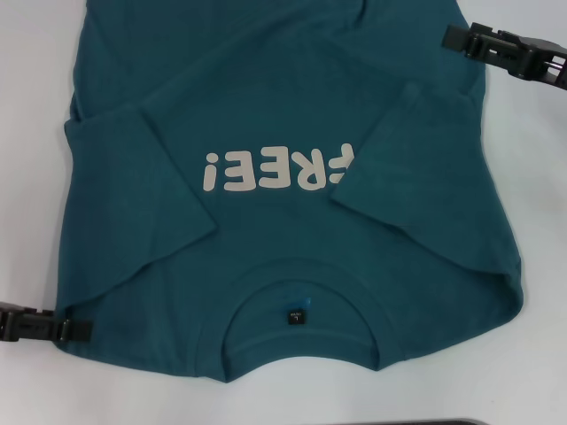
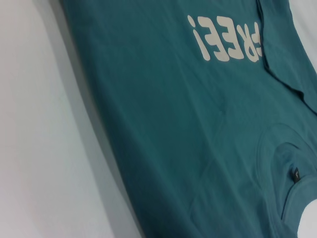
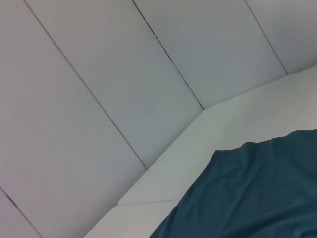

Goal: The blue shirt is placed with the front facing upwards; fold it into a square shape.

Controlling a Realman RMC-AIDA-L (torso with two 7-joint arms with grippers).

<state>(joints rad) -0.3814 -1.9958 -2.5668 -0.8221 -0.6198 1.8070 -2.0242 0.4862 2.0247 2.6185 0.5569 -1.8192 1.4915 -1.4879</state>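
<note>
Left black gripper point(image 1: 84, 330) sits at the near-left shoulder edge of the dark teal-blue cotton T-shirt point(image 1: 292, 115), touching the fabric; can't tell its grip. Right black gripper point(image 1: 456, 38) hangs off the far-right edge, likewise unclear. White tabletop point(image 1: 540, 221), pale panelled wall point(image 3: 99, 74). Shirt front-up, both sleeves folded in, right one covering the start of the cream "FREE!" lettering point(image 1: 279, 166).

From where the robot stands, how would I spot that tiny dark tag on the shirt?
Start at the blue shirt spread over the white table. Below the pale FREE! lettering, find the round neckline near the robot. The small black label sits inside it, the only black patch on the cloth.
</note>
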